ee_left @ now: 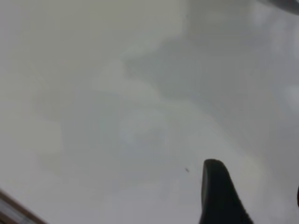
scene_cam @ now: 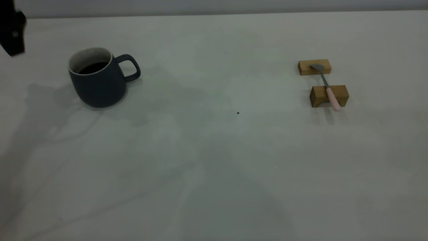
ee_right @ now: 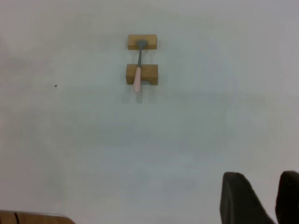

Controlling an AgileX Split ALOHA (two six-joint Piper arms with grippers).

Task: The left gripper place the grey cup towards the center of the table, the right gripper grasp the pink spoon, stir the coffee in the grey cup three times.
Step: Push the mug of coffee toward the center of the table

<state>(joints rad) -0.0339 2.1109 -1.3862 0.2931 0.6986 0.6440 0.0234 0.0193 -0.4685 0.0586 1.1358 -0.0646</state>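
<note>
At the far left of the exterior frame, upper half, the grey cup (scene_cam: pixel 97 77) sits upright on the table (scene_cam: pixel 214 160), handle pointing toward frame centre, coffee (scene_cam: pixel 94 67) dark inside and well below the rim. It is nowhere near centre yet, so the step in hand is the left arm's pick and move.

The left gripper (scene_cam: pixel 12 30) hangs in the upper left corner, above and to the left of the cup, not touching it. Left wrist view shows one black fingertip (ee_left: pixel 219 193) over bare table, with only the cup's edge at the top right corner; jaw state: can't tell from this.

The right gripper (ee_right: pixel 261 198) shows two fingertips at the bottom right of its wrist view, a narrow gap between them, nothing held, well apart from the pink spoon (scene_cam: pixel 328 87). The spoon bridges two wooden blocks (scene_cam: pixel 329 96) at the right of the exterior frame, bowl on the far block, pink handle overhanging the near one.

My read on doing it well:
- approach the cup body from the side away from the handle, or take the handle squarely
- keep it level, the liquid slops
- move slow, set down mid-table
- leave the rim clear on the right-hand side for the spoon
</note>
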